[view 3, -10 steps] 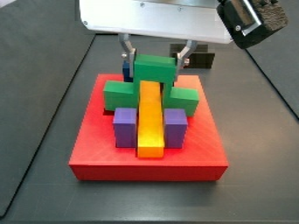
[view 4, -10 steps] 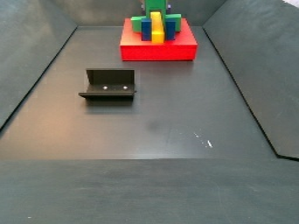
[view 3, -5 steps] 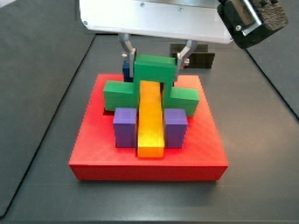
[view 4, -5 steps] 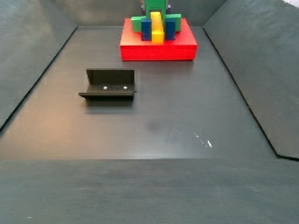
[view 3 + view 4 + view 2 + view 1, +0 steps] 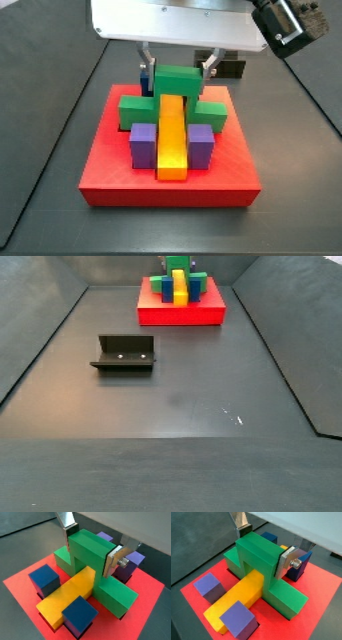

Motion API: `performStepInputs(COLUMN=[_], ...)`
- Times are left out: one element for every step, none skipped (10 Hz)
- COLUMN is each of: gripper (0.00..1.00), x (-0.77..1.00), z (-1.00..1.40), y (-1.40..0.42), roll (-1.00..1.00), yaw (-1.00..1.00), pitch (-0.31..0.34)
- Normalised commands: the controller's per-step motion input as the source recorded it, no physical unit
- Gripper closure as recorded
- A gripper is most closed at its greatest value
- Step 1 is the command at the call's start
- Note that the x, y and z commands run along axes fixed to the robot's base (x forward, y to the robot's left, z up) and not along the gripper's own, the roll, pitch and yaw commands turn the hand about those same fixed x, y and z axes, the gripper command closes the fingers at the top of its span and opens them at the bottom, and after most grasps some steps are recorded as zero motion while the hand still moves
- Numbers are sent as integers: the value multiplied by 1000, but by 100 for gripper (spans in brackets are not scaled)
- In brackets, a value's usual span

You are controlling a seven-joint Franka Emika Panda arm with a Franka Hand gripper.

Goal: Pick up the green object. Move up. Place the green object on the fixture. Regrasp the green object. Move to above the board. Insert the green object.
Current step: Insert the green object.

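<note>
The green object (image 5: 177, 82) sits on the red board (image 5: 120, 175), straddling the long yellow bar (image 5: 171, 135), with its lower cubes down on the board. It shows in both wrist views (image 5: 258, 554) (image 5: 87, 552). My gripper (image 5: 177, 72) is over the board's middle. Its silver fingers (image 5: 288, 561) (image 5: 113, 561) press on the two sides of the raised middle cube, so it is shut on the green object. The fixture (image 5: 124, 353) stands apart on the dark floor, with nothing on it.
Two purple blocks (image 5: 142, 140) (image 5: 201, 140) flank the yellow bar at the board's near end, and blue blocks (image 5: 43, 579) stand beside it in a wrist view. The board lies at the far end of the dark walled floor (image 5: 174, 406).
The green object has settled a touch lower on the board. The gripper stays round its middle cube.
</note>
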Motion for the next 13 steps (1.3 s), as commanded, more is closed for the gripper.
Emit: performStepInputs(gripper=[100,100,100,100,100,100,100,100,100,100,100,100,100], x=[0,0,0,0,114,149,200,183,106,0,0,0,-29], z=[-69,-37,-226,-431,-551,-731,-731,-734,-680,-154,-43,0,0], y=[-3,-17,-43,-43,0,0,0,0,-40,-83,-191,-23,-66], roll=[41,0,21,49,47,79,69,107,141,111,84,0,16], yaw=[63,0,0,-11,-11,-60,-86,-91,-57,0,-63,0,0], pitch=[0,0,-27,-61,-79,-20,-11,0,0,57,4,0,0])
